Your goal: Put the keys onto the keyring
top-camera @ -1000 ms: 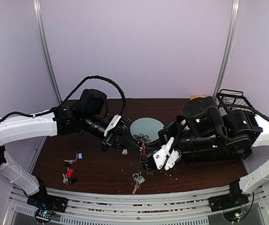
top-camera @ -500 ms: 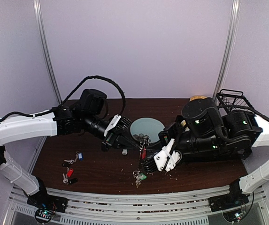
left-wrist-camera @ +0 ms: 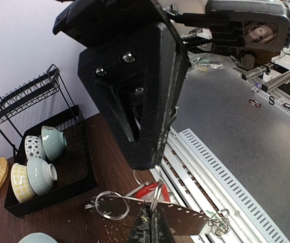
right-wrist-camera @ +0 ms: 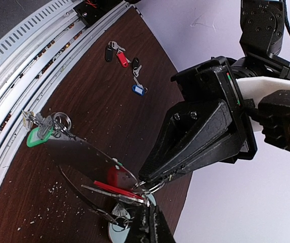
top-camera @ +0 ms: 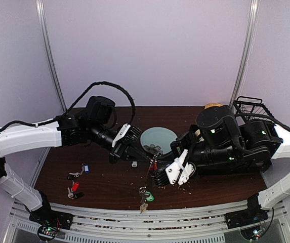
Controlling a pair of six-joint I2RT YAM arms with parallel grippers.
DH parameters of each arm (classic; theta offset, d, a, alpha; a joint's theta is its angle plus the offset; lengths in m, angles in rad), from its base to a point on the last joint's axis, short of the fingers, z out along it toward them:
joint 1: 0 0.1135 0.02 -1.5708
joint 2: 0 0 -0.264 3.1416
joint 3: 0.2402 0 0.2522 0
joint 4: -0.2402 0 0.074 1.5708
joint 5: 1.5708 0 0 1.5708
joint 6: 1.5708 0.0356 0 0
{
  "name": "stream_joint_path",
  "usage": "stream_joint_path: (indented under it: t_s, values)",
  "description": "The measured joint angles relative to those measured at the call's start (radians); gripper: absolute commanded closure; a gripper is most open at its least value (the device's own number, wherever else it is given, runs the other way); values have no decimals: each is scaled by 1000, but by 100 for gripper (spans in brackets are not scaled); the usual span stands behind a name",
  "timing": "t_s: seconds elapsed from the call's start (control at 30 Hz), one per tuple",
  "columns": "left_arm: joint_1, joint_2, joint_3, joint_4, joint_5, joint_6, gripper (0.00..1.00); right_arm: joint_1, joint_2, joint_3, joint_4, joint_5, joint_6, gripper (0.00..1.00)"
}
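Fingertip to fingertip, both pinched shut: my left gripper holds the large thin grey metal oval keyring (right-wrist-camera: 84, 154), its long axis running down from the fingers to a green-tagged silver key (top-camera: 148, 196); loose tagged keys (top-camera: 77, 175) lie beyond the left gripper (top-camera: 147, 159), nearer that arm.

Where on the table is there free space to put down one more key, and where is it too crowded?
Bare wood lies at the front, between the loose keys and the green-tag key. Another bare strip runs behind the plate, along the back wall. It is crowded in front of the plate, where the left gripper and the right gripper meet.
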Motion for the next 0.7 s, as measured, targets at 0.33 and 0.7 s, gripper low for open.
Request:
stream_joint_path:
  t_s: [0.33, 0.7]
  values:
    - [0, 0, 0, 0, 10, 0, 100, 2, 2, -9, 43, 16, -1, 100]
    - [0, 0, 0, 4, 11, -4, 100, 2, 2, -19, 87, 29, -2, 100]
